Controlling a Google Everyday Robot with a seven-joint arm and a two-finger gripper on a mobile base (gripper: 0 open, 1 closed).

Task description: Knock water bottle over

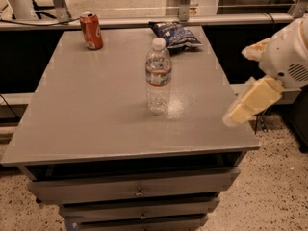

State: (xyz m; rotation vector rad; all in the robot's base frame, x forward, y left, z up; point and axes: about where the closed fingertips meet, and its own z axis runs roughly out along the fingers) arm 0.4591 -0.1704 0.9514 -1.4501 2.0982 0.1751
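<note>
The water bottle stands upright near the middle of the grey table. It is clear ribbed plastic with a white cap and a red, white and green label band. My gripper comes in from the right edge of the camera view, over the table's right edge. It is to the right of the bottle and a little nearer the front, well apart from it. It looks cream-coloured and points down and left.
An orange-red soda can stands at the table's far left. A dark blue chip bag lies at the far edge behind the bottle. Drawers sit under the tabletop. A rail runs behind the table.
</note>
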